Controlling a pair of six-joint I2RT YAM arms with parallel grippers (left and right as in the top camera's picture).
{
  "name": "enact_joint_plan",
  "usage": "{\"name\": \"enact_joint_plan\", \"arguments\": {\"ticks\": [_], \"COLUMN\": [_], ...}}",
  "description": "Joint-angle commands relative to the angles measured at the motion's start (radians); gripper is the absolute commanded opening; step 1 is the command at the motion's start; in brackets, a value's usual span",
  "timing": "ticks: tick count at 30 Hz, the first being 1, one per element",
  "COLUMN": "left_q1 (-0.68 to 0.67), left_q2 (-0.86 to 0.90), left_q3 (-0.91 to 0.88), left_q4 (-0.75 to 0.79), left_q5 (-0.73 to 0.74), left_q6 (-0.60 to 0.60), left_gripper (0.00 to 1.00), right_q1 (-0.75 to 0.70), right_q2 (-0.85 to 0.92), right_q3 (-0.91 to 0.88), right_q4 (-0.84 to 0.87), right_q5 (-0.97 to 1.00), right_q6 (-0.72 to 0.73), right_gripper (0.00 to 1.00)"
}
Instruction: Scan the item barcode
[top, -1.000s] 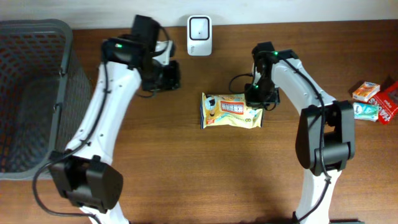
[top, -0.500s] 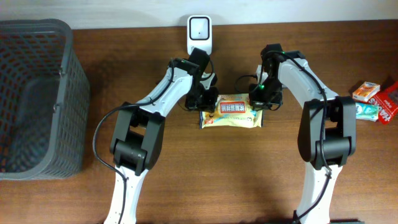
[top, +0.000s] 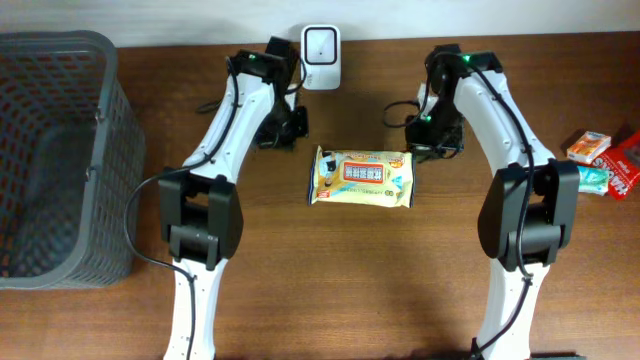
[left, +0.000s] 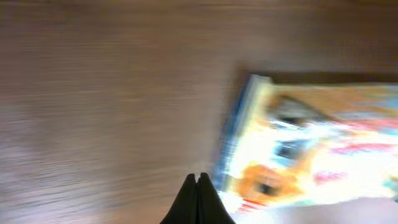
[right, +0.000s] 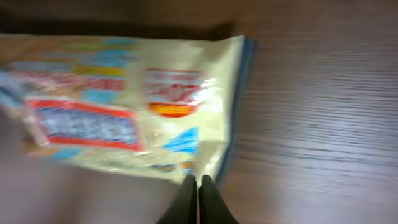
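Left end effector (left: 198, 184): pinched shut, nothing held; sits just beside one short edge of the snack packet (left: 311, 149). Touching or not: not touching.

Right end effector (right: 198, 186): likewise closed and empty, at the packet's opposite short edge, near a corner.

Packet: lies flat on the surface (top: 330, 290), printed face up, between the two arms, gripped by neither.

Farther back: white scanner (top: 320, 44) at the rear of the surface, near the packet but apart from it. Dark mesh basket (top: 110, 70) at far left, small cartons (top: 598, 160) at far right.

Risks, as judged:
- No barcode made out on the upper face. Possibly underneath, so may call for a flip before any read.
- Flat, slick film, little to pinch. Needs opening first, otherwise only shoves the packet along.
- With an edge-seam grip, likely slip or droop, tilting the code away from the scanner window.
- Crowded spot by the scanner for two arms, so a clash is possible.
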Motion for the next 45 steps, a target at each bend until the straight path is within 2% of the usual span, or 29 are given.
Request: {"name": "enact_joint_plan", "arguments": {"ticks": [1, 7, 8, 9, 11, 12, 15, 19, 21, 22, 23, 24, 25, 26, 28, 29, 32, 38, 42, 44, 45], "left_q1": [-0.047, -0.097, -0.096, -0.090, -0.079, -0.068, -0.031, 0.047, 0.059, 0.061, 0.061, 0.061, 0.057, 0.051, 0.034, 0.033, 0.041, 0.051, 0.057, 0.061, 0.061], "left_q2": [0.021, 0.162, 0.187, 0.204, 0.205, 0.198, 0.175, 0.136, 0.135, 0.135, 0.137, 0.137, 0.137, 0.137, 0.138, 0.138, 0.138, 0.138, 0.138, 0.132, 0.122], "left_q3": [0.007, -0.019, -0.019, -0.019, -0.019, -0.016, 0.040, 0.290, 0.333, 0.334, 0.328, 0.318, 0.305, 0.288, 0.221, 0.192, 0.109, 0.046, 0.046, 0.047, 0.049], "left_q4": [0.002, 0.080, 0.095, 0.099, 0.096, 0.090, 0.032, -0.163, -0.196, -0.204, -0.212, -0.220, -0.226, -0.226, -0.212, -0.198, -0.159, -0.136, -0.135, -0.137, -0.137], "left_q5": [0.258, 0.220, 0.164, 0.028, -0.196, -0.255, -0.285, -0.284, -0.275, -0.265, -0.257, -0.247, -0.246, -0.247, -0.247, -0.247, -0.247, -0.247, -0.247, -0.228, -0.218], "left_q6": [0.081, 0.076, 0.064, 0.023, -0.026, -0.026, -0.026, -0.026, -0.026, -0.026, -0.026, -0.026, -0.026, -0.026, -0.026, -0.026, -0.071, -0.071, -0.071, -0.063, -0.059], "left_gripper": [0.00, 0.00, 0.00, 0.00, 0.00, 0.00, 0.00, 0.00, 0.00, 0.00, 0.06, 0.22, 0.37, 0.63, 0.99, 0.99, 0.99, 0.99, 0.99, 0.99, 0.99], "right_q1": [0.012, 0.017, 0.017, 0.017, 0.016, 0.016, 0.016, 0.016, 0.016, 0.016, 0.017, 0.020, 0.026, 0.031, 0.051, 0.057, 0.078, 0.142, 0.175, 0.173, 0.171], "right_q2": [0.000, 0.000, 0.000, 0.000, -0.001, -0.002, -0.002, -0.002, -0.002, -0.002, -0.002, -0.002, -0.002, -0.002, -0.002, -0.002, -0.002, 0.000, 0.000, 0.000, 0.000], "right_q3": [-0.048, -0.251, -0.282, -0.307, -0.307, -0.297, -0.247, -0.089, -0.043, -0.037, -0.038, -0.045, -0.047, -0.047, -0.050, -0.058, -0.122, -0.286, -0.360, -0.376, -0.376], "right_q4": [0.041, 0.239, 0.278, 0.304, 0.295, 0.284, 0.247, 0.090, 0.044, 0.035, 0.033, 0.037, 0.038, 0.042, 0.073, 0.092, 0.182, 0.408, 0.531, 0.560, 0.560], "right_q5": [-0.142, -0.123, -0.055, 0.055, 0.186, 0.202, 0.231, 0.246, 0.174, 0.132, 0.078, 0.024, -0.018, -0.030, -0.027, -0.027, -0.029, -0.072, -0.079, -0.072, -0.072], "right_q6": [-0.026, 0.045, 0.046, 0.067, 0.105, 0.105, 0.106, 0.106, 0.093, 0.092, 0.090, 0.090, 0.065, 0.048, 0.045, 0.046, 0.089, 0.099, 0.107, 0.164, 0.170], "right_gripper": [0.05, 0.04, 0.04, 0.04, 0.04, 0.04, 0.04, 0.04, 0.16, 0.31, 0.48, 0.67, 0.75, 0.83, 0.93, 0.99, 0.99, 1.00, 0.78, 0.27, 0.04]}}
